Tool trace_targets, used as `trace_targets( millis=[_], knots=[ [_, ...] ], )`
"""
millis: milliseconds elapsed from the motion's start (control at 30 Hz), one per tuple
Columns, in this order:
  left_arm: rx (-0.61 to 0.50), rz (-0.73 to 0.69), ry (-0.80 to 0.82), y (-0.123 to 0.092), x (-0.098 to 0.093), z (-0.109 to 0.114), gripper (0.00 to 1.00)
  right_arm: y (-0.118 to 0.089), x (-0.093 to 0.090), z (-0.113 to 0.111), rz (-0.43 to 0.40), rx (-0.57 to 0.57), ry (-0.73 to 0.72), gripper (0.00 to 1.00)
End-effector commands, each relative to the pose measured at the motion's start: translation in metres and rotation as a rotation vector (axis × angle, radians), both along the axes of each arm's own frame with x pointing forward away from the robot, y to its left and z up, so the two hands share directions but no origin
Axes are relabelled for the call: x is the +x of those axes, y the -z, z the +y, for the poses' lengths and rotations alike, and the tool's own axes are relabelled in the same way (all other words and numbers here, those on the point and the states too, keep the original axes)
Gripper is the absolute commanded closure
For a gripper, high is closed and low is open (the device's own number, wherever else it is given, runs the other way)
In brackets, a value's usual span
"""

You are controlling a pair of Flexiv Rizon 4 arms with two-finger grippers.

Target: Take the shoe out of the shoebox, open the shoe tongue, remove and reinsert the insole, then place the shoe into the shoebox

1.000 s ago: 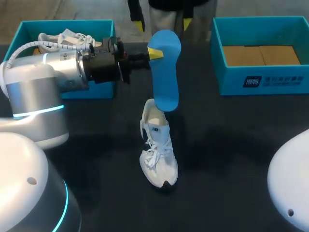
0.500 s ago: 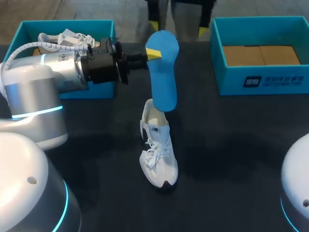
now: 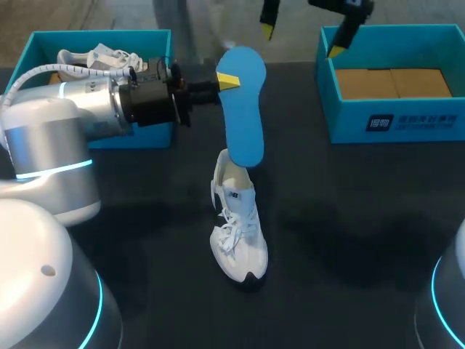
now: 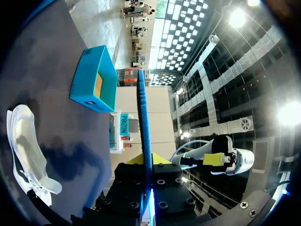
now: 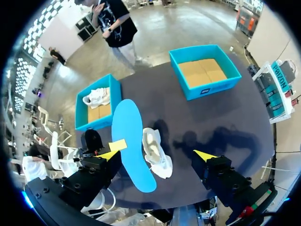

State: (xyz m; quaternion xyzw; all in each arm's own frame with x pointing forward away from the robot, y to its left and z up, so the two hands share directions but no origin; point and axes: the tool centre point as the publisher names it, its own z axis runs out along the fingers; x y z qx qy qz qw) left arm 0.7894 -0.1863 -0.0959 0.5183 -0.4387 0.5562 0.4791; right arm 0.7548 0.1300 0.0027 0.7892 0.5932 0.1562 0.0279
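counter [image 3: 349, 218]: dark top; it carries both boxes and the shoe.
left arm [image 3: 80, 109]: comes in from the left with its wrist level, well above the counter. At this height the insole can hang free over the shoe.
right shoebox [image 3: 396, 120]: teal, at the far right. Only its bare cardboard floor shows, so I judge it the likely place for the shoe at the end.
left shoebox [image 3: 102, 36]: teal, at the far left, partly behind the left arm. A second shoe [image 3: 94, 57], white, lies inside.
shoe [image 3: 236, 225]: white and laced, standing on its sole mid-counter, well apart from both boxes. The toe points toward the robot. The heel opening faces up and away, ready to take the insole.
insole [image 3: 243, 123]: blue, held by its heel end and hanging steeply, toe end down at the shoe's opening. I cannot tell whether it touches the shoe or is just above it.
left gripper [image 3: 227, 81]: fingers clenched on the insole's heel end. In the left wrist view the insole stands edge-on between them.
right gripper [image 5: 156, 155]: raised high over the counter, looking down on shoe and insole. Its fingers are released, spread wide and grasping nothing.
step (judgement): the insole is out of the shoe and poised toe-first. Reinsertion is not yet done, and neither is boxing the shoe.
risk (judgement): the shoe is unsteadied, so a push from the insole could tip or slide it.
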Motion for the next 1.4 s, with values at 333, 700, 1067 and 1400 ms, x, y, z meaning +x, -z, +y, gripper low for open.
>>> trace_targets(
  millis=[333, 700, 1067, 1400],
  knots=[
    [-0.015, 0.005, 0.000, -0.003, 0.001, 0.007, 1.00, 0.013, 0.001, -0.023, -0.177, 0.594, -0.146, 0.00],
    [-0.032, 0.019, 0.066, -0.006, -0.001, 0.007, 1.00, 0.024, 0.002, -0.028, -0.196, 0.778, -0.184, 0.00],
    [-0.036, 0.025, 0.080, -0.007, 0.001, 0.010, 1.00, 0.036, 0.003, -0.029, -0.203, 0.963, -0.265, 0.00],
    [-0.039, 0.033, 0.089, -0.008, 0.003, 0.011, 1.00, 0.045, -0.004, -0.020, -0.171, 1.069, -0.357, 0.00]
  ],
)
